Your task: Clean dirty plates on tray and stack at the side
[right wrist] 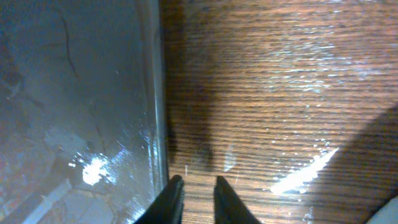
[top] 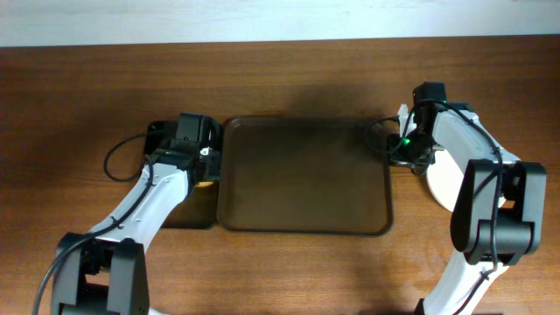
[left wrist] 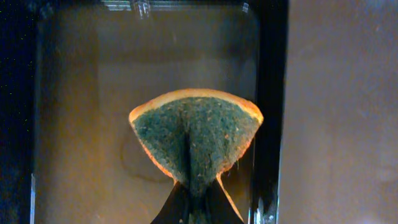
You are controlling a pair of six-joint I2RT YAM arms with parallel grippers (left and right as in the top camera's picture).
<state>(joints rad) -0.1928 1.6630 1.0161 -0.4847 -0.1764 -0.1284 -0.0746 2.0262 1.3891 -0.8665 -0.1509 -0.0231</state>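
Overhead, biggest things first, says the operator: the wooden table (top: 280,79), then the large brown tray (top: 302,175) lying bare in the middle. Where are the plates, and what could go wrong from here?

The plates (top: 440,179) are stacked on the table just right of the tray, I answer, largely under my right arm. That is my main worry — my right gripper (right wrist: 198,183) hangs low over the wood, just beside the tray's rim. Its jaws are parted by only a narrow gap, with nothing between them. A careless swing outward could, I judge, clip the stack and slide it. A swing inward could nudge the tray.

And the left?

My left gripper (left wrist: 198,208) is clamped on a green-and-orange sponge (left wrist: 196,137), above the narrow black tray (left wrist: 93,74). The sponge is pinched across its middle, so it folds and fans out. It could still slip. Let go off-centre, it might land across the rim or on the table.

What can't you make out?

How many plates are in the stack, and whether every one is wiped: only a plain white crescent shows. From above, the black tray is mostly under my left arm. Of my left fingers (left wrist: 174,211) I see only a dark sliver, and of my right only the tips.
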